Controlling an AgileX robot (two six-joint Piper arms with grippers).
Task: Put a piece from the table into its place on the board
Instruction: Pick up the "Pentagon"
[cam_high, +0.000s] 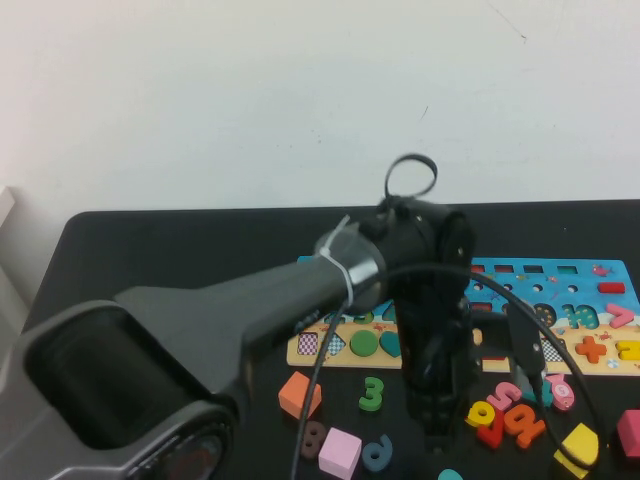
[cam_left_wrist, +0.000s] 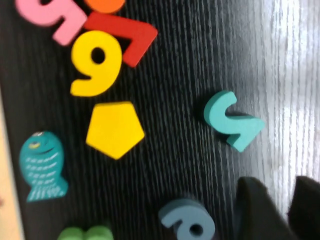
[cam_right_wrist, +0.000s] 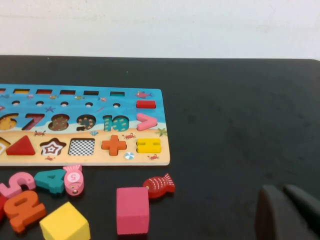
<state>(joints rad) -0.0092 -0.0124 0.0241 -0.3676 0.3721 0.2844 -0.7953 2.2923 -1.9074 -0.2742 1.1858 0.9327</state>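
Observation:
The yellow pentagon piece (cam_left_wrist: 115, 129) lies flat on the black table (cam_left_wrist: 175, 100), between a yellow 6 (cam_left_wrist: 95, 62) and a teal fish (cam_left_wrist: 42, 167). My left gripper (cam_left_wrist: 286, 210) hangs over the table beside it, apart from it, slightly open and empty. In the high view the left gripper (cam_high: 435, 432) points down in front of the board (cam_high: 600, 270), and the arm hides the pentagon and the middle of the tan strip. I cannot make out the pentagon recess. My right gripper (cam_right_wrist: 286, 212) is shut and empty, high over bare table right of the board (cam_right_wrist: 155, 107).
Loose pieces crowd the table in front of the board: red 7 (cam_left_wrist: 125, 40), teal number (cam_left_wrist: 232, 120), blue number (cam_left_wrist: 187, 225), green 3 (cam_high: 372, 392), orange block (cam_high: 299, 394), pink cube (cam_right_wrist: 132, 210), yellow cube (cam_right_wrist: 65, 222), red fish (cam_right_wrist: 159, 185).

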